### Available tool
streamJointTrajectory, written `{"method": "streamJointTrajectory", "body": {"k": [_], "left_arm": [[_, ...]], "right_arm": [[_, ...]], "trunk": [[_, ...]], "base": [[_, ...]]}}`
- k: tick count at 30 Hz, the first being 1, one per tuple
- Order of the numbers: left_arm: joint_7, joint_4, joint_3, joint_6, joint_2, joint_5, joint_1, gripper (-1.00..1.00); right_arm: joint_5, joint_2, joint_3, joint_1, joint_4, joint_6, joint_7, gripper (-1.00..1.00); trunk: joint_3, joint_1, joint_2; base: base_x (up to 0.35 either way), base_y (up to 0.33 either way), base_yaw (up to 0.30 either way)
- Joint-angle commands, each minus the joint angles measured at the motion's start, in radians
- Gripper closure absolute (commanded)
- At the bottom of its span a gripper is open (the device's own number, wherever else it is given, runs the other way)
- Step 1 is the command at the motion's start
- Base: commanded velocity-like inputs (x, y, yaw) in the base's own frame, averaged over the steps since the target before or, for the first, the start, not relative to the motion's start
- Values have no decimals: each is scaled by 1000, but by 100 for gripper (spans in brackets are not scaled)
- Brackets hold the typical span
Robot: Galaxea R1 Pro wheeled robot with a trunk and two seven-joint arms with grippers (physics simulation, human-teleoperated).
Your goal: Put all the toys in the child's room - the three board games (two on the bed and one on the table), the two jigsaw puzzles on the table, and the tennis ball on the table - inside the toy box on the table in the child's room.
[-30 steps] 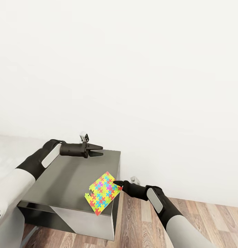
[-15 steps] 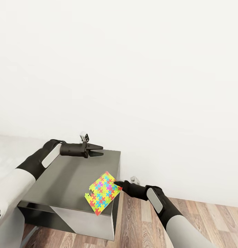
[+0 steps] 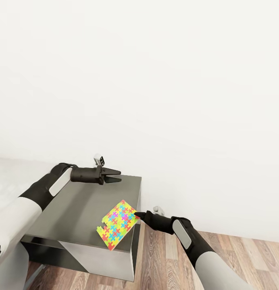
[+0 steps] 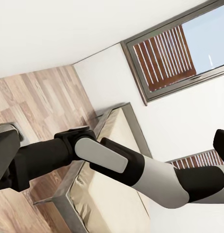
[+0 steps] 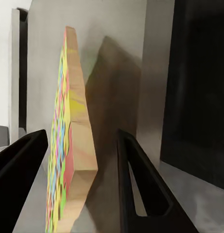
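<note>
The jigsaw puzzle (image 3: 117,224) lies on the dark grey cabinet (image 3: 75,209), near its front corner. The right hand (image 3: 138,216) is open, with the puzzle's edge between its fingers but not clamped (so far as I can judge). A careless push could slide the puzzle off onto the floor. The left hand (image 3: 116,176) hovers, open and empty. I count one puzzle, two hands.

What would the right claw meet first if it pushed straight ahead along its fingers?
The jigsaw puzzle. Its near edge sits between the open fingers of the right claw, and the puzzle lies over the dark cabinet's front corner. Whether a finger already touches it is unclear.
</note>
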Motion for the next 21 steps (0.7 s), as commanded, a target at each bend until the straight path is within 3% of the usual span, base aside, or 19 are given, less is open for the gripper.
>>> {"method": "streamJointTrajectory", "body": {"k": [1, 7, 21], "left_arm": [[-3, 0, -3, 6, 1, 3, -1, -100], [-3, 0, -3, 6, 1, 3, -1, -100], [-3, 2, -3, 6, 2, 3, -1, -100]], "right_arm": [[-1, 0, 1, 0, 0, 4, -1, 100], [-1, 0, 1, 0, 0, 5, 0, 100], [-1, 0, 1, 0, -2, 5, 0, 100]], "trunk": [[-1, 0, -1], [-1, 0, -1], [43, -54, 97]], "base": [[0, 0, 0], [0, 0, 0], [0, 0, 0]]}}
